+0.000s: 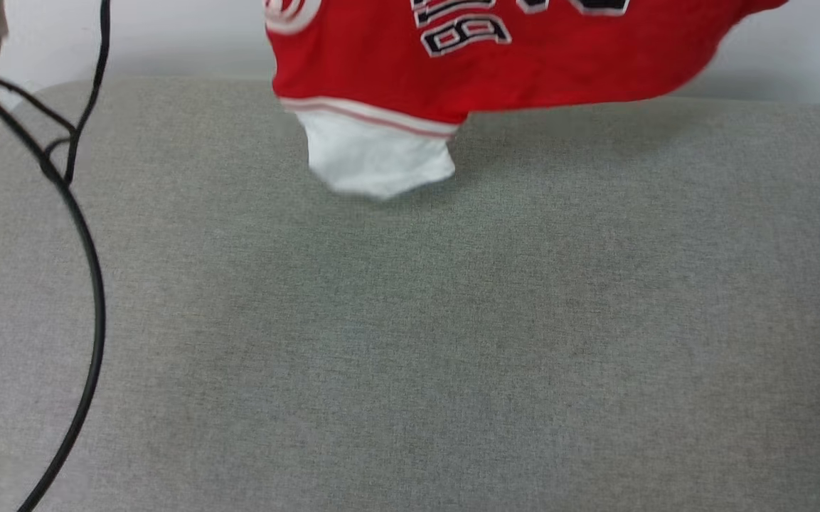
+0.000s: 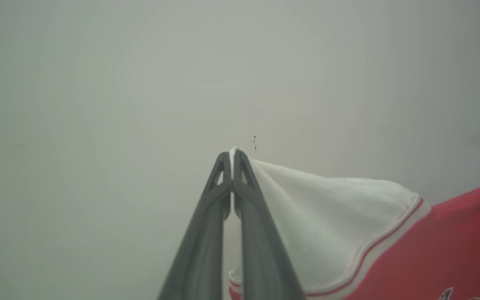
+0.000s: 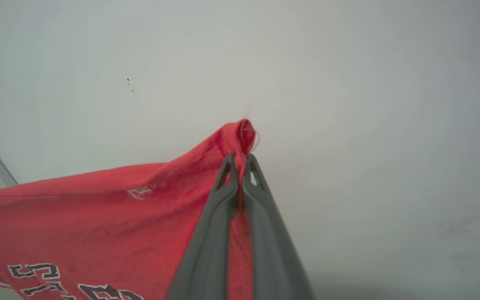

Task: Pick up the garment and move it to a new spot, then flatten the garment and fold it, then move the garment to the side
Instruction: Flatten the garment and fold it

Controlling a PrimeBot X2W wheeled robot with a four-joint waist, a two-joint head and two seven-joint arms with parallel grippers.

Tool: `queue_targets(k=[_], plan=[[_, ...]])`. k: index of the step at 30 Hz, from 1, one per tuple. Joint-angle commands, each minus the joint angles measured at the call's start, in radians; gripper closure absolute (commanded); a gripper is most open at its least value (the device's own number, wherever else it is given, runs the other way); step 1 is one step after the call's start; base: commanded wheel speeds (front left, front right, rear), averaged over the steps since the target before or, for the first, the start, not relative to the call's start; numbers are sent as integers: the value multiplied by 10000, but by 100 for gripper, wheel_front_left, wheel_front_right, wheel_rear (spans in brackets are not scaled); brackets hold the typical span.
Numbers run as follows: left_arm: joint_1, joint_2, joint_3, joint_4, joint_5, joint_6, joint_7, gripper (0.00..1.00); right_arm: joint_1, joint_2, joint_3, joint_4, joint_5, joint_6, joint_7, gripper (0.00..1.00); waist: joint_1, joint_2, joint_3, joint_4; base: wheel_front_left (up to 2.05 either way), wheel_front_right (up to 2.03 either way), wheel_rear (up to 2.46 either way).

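Shirt [image 1: 523,64] is hanging limp over the far side of the grey cushion [image 1: 410,320], the left gripper [image 2: 232,155] pinching its white sleeve [image 2: 327,208] tip and the right gripper [image 3: 240,158] pinching a red corner, and it's looking soft, light and floppy, best held by such edges.

My garment [image 1: 566,64] was bright red, its sleeve [image 1: 377,160] white below a white band with a thin red stripe, its letters [image 1: 466,35] black with white outlines, and its small logo [image 3: 140,192] white. My left jaws and right jaws were dark grey, the first against white cloth and the second against red. The woven surface [image 1: 452,341] was speckled grey-beige, the cable [image 1: 93,299] black, the wall [image 2: 98,83] plain pale grey.
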State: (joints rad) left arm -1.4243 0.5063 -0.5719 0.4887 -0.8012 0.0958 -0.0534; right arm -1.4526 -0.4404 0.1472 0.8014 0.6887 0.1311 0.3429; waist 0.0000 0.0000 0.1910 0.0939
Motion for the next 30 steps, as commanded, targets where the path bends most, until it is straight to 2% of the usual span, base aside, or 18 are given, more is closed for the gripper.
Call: queue_targets(k=[1,7,14,18,24,30], plan=[[-109,-89,-83,130,95,-51,44,100,-163,-36,39,53,-77,-9,-37,100,0,0,7,6,0,0,0],[-1767,-688,-523,1770,618,-332,78,100,-1212,-134,255,449,-301,-9,-84,100,0,0,177,16,0,0,0],[-2805,-1196,-826,3281,906,-574,-2,100,-1906,23,388,1107,-443,-9,-90,100,0,0,614,-73,0,0,0],[-3176,-1317,-800,3788,864,-709,-176,100,-2223,142,449,1502,-614,-9,-335,100,0,0,1171,-133,0,0,0],[-3903,-1381,-475,4443,702,-716,-594,100,-3043,708,324,2086,-811,-9,-953,100,0,0,2372,-159,0,0,0],[-5047,-1145,-145,5064,687,-612,-1127,100,-4337,1137,201,2715,-1146,-9,-1285,100,0,0,3585,-176,0,0,0]])
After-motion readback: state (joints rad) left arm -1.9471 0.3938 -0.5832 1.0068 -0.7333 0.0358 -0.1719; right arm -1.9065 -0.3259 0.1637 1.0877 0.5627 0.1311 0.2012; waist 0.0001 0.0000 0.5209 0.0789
